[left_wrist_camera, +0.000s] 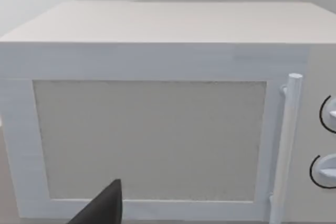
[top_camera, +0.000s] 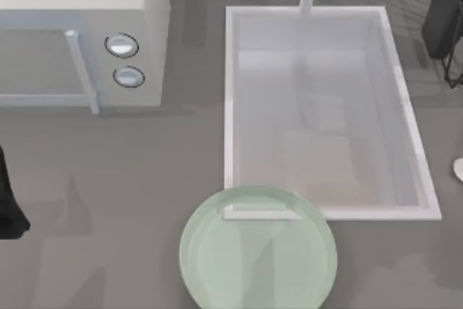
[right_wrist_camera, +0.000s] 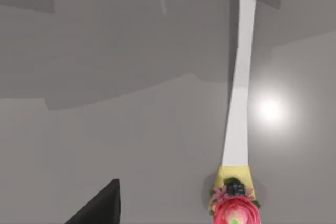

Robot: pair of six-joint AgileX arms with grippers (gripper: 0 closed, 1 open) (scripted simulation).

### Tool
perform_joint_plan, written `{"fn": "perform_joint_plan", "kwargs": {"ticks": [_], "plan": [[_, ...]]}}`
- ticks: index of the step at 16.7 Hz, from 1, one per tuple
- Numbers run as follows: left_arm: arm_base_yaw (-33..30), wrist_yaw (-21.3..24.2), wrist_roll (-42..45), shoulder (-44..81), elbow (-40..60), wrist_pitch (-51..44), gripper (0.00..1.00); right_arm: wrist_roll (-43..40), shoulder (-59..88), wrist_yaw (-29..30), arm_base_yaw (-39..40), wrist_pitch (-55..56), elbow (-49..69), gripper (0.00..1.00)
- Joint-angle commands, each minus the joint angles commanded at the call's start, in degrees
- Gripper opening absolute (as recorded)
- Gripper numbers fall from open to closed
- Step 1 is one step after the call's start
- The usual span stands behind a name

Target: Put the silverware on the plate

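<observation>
The plate, round, pale green and translucent, lies at the table's near edge in the middle, overlapping the sink's front left corner. The silverware is a long white piece with a yellow band and a pink flower ornament at one end, lying flat on the grey table. A dark part of my right gripper hangs above the table beside it, apart from it. My right arm is at the far right. My left arm sits at the table's left edge, and my left gripper faces the microwave's door.
A white microwave with two round knobs stands at the far left. A white rectangular sink basin with a faucet fills the middle right. A small white rounded bit pokes in at the right edge. Bare grey table lies left of the plate.
</observation>
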State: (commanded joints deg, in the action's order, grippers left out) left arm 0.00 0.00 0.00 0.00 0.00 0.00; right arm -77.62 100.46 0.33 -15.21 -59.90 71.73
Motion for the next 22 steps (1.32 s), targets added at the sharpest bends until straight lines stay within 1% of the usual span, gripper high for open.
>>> {"fn": "perform_joint_plan", "kwargs": {"ticks": [2, 9, 11, 17, 22], "plan": [[0.00, 0.00, 0.00, 0.00, 0.00, 0.00, 1.00, -1.57, 1.75, 0.01, -0.33, -1.05, 1.64, 1.00], [0.00, 0.00, 0.00, 0.00, 0.00, 0.00, 1.00, -1.56, 2.21, 0.00, -0.12, -0.05, 0.98, 1.00], [0.00, 0.00, 0.00, 0.00, 0.00, 0.00, 1.00, -1.50, 3.66, 0.02, -0.18, 3.25, -0.88, 1.00], [0.00, 0.00, 0.00, 0.00, 0.00, 0.00, 1.00, -1.49, 10.59, 0.05, -0.29, 18.91, -9.22, 1.00], [0.00, 0.00, 0.00, 0.00, 0.00, 0.00, 1.00, -1.49, 11.61, 0.05, -0.30, 20.89, -10.52, 1.00]]}}
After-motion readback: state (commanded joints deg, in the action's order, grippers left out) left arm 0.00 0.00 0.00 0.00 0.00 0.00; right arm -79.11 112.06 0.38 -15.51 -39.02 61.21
